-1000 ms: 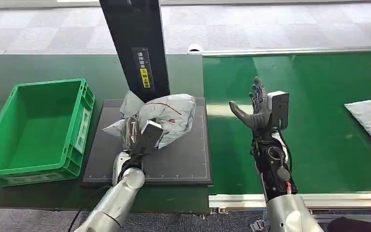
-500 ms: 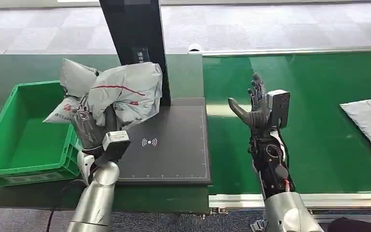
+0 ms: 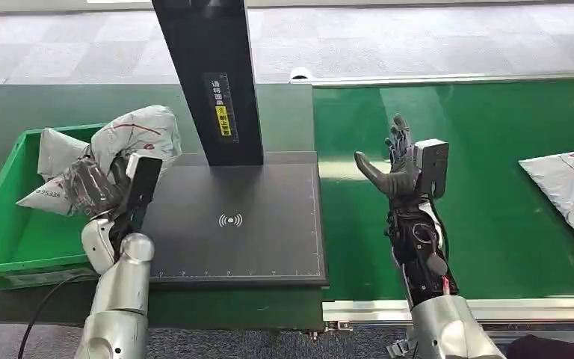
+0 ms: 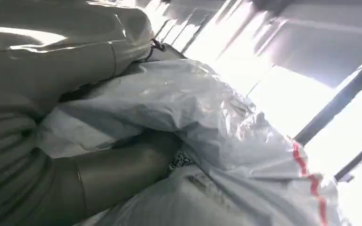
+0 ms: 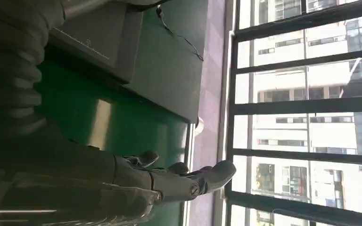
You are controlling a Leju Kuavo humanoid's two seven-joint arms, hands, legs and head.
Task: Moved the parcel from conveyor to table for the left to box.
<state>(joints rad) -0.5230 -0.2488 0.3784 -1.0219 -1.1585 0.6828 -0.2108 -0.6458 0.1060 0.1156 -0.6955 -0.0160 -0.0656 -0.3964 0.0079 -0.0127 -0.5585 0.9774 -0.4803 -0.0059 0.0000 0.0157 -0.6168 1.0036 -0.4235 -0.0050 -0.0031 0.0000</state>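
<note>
Premises: a parcel-sorting station set up indoors in an office-type building. A green conveyor belt (image 3: 493, 172) with a metal side rail runs along one side. It butts against a green-topped table (image 3: 45, 101) bearing a black scanning pad (image 3: 239, 224) marked with a wireless symbol, beneath a black upright post (image 3: 209, 75) carrying a yellow label. A green plastic crate (image 3: 15, 224) stands just beside the pad. Grey mailing bags, one lying on the belt (image 3: 568, 187), indicate parcel handling. Flooring is grey carpet tile (image 3: 418, 37). The right wrist view shows large framed windows (image 5: 306, 117) facing multi-storey buildings.
</note>
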